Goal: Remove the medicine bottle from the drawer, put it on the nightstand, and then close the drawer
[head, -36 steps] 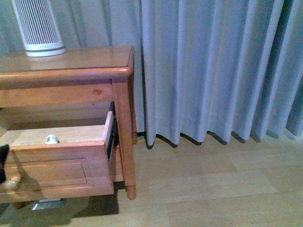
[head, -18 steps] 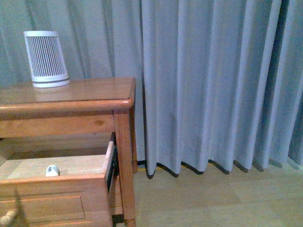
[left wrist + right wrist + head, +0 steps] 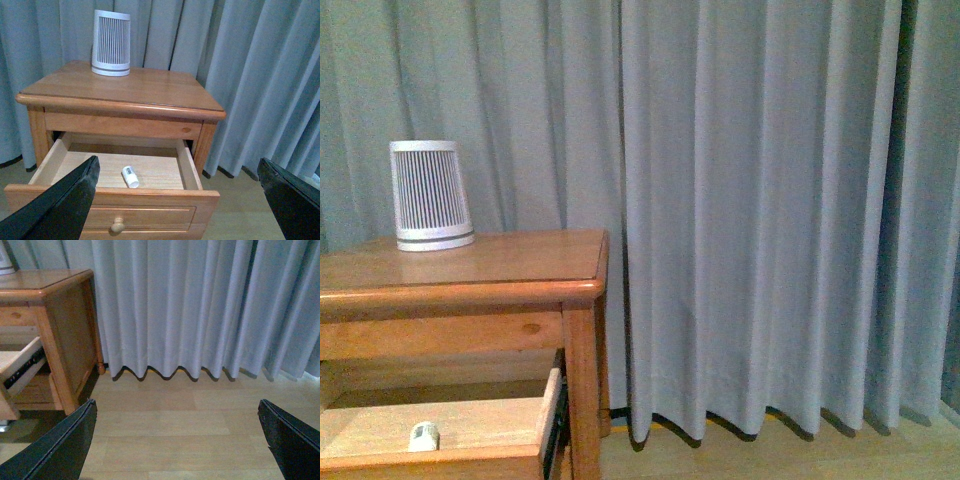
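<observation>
Lying sideways in the drawer (image 3: 112, 200), the medicine bottle (image 3: 130, 176) looks light, rigid, roll-prone: pinch across its body. Left gripper (image 3: 177, 161) and right gripper (image 3: 176, 402) gape.

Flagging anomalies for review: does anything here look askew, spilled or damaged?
Nothing spilled or damaged. The medicine bottle lies on its side in the open drawer; the ribbed white cylinder stands upright on the nightstand.
</observation>
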You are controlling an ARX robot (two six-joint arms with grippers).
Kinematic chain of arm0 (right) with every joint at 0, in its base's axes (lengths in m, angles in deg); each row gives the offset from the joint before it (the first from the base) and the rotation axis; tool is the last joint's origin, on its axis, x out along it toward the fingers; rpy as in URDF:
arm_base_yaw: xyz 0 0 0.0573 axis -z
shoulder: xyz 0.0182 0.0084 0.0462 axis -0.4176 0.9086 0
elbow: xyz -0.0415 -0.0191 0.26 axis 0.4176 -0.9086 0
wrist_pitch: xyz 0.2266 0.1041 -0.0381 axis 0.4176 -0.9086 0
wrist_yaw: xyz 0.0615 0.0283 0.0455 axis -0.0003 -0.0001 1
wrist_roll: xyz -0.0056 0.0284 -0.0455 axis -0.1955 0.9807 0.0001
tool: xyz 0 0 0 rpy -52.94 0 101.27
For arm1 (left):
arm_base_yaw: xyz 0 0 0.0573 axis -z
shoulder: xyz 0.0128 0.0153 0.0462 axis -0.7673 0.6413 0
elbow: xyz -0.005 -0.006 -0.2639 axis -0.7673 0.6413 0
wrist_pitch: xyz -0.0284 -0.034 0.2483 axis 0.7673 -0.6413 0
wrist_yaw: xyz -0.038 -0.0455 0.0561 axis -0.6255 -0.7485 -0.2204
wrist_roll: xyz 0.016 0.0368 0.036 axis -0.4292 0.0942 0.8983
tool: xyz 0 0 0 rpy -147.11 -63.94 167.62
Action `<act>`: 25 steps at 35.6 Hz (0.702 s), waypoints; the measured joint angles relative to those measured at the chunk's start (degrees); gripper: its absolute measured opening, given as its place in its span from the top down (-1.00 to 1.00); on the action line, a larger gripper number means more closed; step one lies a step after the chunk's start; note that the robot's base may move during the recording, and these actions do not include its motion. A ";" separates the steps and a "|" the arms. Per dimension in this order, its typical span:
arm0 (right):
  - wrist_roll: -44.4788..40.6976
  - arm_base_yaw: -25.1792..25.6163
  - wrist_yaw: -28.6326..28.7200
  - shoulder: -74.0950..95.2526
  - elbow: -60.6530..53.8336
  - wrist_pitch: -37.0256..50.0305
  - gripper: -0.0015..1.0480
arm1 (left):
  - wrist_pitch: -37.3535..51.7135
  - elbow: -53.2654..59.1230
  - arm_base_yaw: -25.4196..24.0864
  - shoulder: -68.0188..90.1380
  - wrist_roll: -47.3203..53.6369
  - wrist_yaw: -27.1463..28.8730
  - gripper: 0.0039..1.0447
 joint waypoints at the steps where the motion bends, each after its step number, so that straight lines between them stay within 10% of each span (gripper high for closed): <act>1: 0.00 0.00 0.00 0.00 0.00 0.00 -0.87 | 0.00 0.00 0.00 -0.07 -0.02 0.00 -0.88; 7: 0.00 0.00 0.00 0.00 0.00 0.00 -0.87 | -1.57 -0.22 0.50 -0.17 0.98 1.99 -0.82; 22: 0.00 0.00 0.02 0.00 0.00 0.00 -0.87 | -6.21 8.63 1.62 -8.15 6.73 6.60 0.94; 25: 0.00 0.00 0.00 0.00 0.00 0.00 -0.87 | -6.21 9.77 1.64 -9.64 6.84 6.60 0.95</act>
